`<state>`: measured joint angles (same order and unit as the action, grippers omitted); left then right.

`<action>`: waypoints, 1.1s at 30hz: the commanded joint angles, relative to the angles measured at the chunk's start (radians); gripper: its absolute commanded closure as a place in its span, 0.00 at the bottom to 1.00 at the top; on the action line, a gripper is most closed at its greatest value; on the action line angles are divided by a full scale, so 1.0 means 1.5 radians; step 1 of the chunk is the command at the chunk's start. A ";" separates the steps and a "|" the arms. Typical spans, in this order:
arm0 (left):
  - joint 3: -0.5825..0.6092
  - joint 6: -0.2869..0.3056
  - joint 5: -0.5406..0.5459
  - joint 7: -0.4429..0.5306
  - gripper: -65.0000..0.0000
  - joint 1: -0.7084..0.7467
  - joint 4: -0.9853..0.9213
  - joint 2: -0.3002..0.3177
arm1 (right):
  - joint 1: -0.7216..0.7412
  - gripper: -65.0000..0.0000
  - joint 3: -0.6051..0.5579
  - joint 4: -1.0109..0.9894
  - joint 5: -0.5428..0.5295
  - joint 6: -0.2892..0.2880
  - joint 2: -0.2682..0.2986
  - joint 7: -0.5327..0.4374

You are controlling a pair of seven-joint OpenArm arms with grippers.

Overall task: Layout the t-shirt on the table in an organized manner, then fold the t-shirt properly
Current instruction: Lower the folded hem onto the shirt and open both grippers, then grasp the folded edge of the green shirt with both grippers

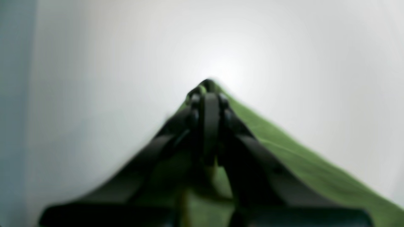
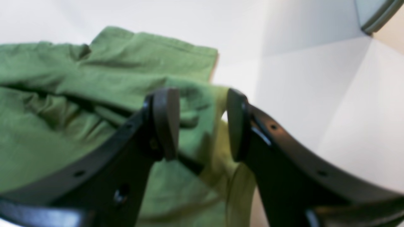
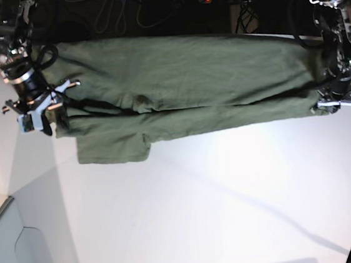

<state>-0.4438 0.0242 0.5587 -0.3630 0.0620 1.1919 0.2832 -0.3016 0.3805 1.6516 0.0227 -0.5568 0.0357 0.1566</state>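
Shirt: the t-shirt (image 3: 183,83) lies stretched sideways across the far part of the table (image 3: 221,208), reaching from one arm to the other.
Shape: it reads as a long band with a lengthwise crease or overlap through the middle; one sleeve (image 3: 114,149) sticks out flat toward the near side, close to the right arm.
Left gripper: the left gripper (image 1: 206,86) has its jaws pressed together on a corner or edge of the cloth at the shirt's end; the wrist view is blurred, but green fabric runs right up to the tips.
Right gripper: the right gripper (image 2: 202,123) stands with jaws apart over the rumpled cloth at the other end; fabric lies between the fingers (image 2: 165,123), nothing pinched.
Done: the shirt is spread out along its length, probably with one long fold already in, though the pictures do not settle that.
Left: wrinkles near the right arm are not smoothed, the sleeve is still untucked, and the crosswise folds into a compact packet appear not yet made.
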 commanded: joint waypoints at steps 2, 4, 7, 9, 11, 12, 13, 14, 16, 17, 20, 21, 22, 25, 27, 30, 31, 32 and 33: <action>-0.024 0.000 0.002 0.012 1.00 0.007 0.047 0.004 | 0.022 0.61 0.003 0.014 -0.011 -0.007 0.004 -0.021; -0.037 0.000 -0.001 0.012 1.00 0.012 0.077 -0.010 | 0.039 0.58 0.001 0.012 -0.011 -0.007 0.004 -0.021; -0.052 0.001 -0.004 0.011 1.00 0.012 0.097 -0.016 | 0.082 0.49 -0.003 -0.010 -0.011 -0.007 0.004 0.007; -0.052 0.001 -0.004 0.011 1.00 0.012 0.099 -0.016 | 0.128 0.43 -0.018 -0.044 -0.011 -0.007 0.008 0.055; -0.052 0.001 -0.004 0.011 1.00 0.012 0.101 -0.016 | 0.178 0.39 -0.039 -0.088 -0.011 -0.007 0.022 0.120; -0.049 0.001 -0.004 0.011 1.00 0.012 0.102 -0.016 | 0.202 0.39 -0.053 -0.109 -0.011 -0.005 0.033 0.158; -0.048 0.001 -0.004 0.011 1.00 0.011 0.102 -0.016 | 0.225 0.39 -0.066 -0.130 -0.011 -0.004 0.039 0.187; -0.048 0.001 -0.004 0.011 1.00 0.009 0.102 -0.016 | 0.250 0.38 -0.077 -0.154 -0.011 -0.004 0.045 0.213; -0.048 0.001 -0.004 0.011 1.00 0.007 0.102 -0.015 | 0.296 0.38 -0.084 -0.210 -0.011 -0.003 0.052 0.255; -0.048 0.001 -0.004 0.011 1.00 0.007 0.102 -0.015 | 0.318 0.38 -0.084 -0.239 -0.011 -0.002 0.052 0.266; -0.048 0.001 -0.004 0.011 1.00 0.006 0.102 -0.014 | 0.366 0.38 -0.085 -0.312 -0.010 -0.002 0.062 0.283; -0.048 0.001 -0.004 0.011 1.00 0.006 0.102 -0.014 | 0.376 0.38 -0.085 -0.331 -0.010 -0.002 0.064 0.285; -0.048 0.001 -0.004 0.011 1.00 0.006 0.102 -0.014 | 0.386 0.38 -0.085 -0.351 -0.010 -0.002 0.065 0.285; -0.048 0.001 -0.005 0.011 1.00 0.006 0.102 -0.014 | 0.405 0.38 -0.087 -0.397 -0.010 0.018 0.077 0.283; -0.050 0.001 -0.005 0.011 1.00 0.006 0.102 -0.013 | 0.408 0.38 -0.087 -0.417 -0.010 0.050 0.082 0.280; -0.050 0.001 -0.005 0.011 1.00 0.005 0.102 -0.013 | 0.409 0.38 -0.088 -0.434 -0.010 0.057 0.084 0.280; -0.049 0.000 -0.005 0.011 1.00 0.004 0.102 -0.013 | 0.409 0.38 -0.088 -0.436 -0.010 0.057 0.084 0.280; -0.048 0.000 -0.005 0.011 1.00 -0.001 0.102 -0.013 | 0.408 0.38 -0.088 -0.436 -0.010 0.057 0.084 0.280; -0.048 0.000 -0.005 0.011 1.00 -0.005 0.101 -0.013 | 0.408 0.38 -0.088 -0.437 -0.010 0.057 0.084 0.280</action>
<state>-0.5140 0.0219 0.5507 -0.3714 0.0738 1.3243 0.2459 0.2844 0.2474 0.9810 0.0208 -0.4767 0.1520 0.5938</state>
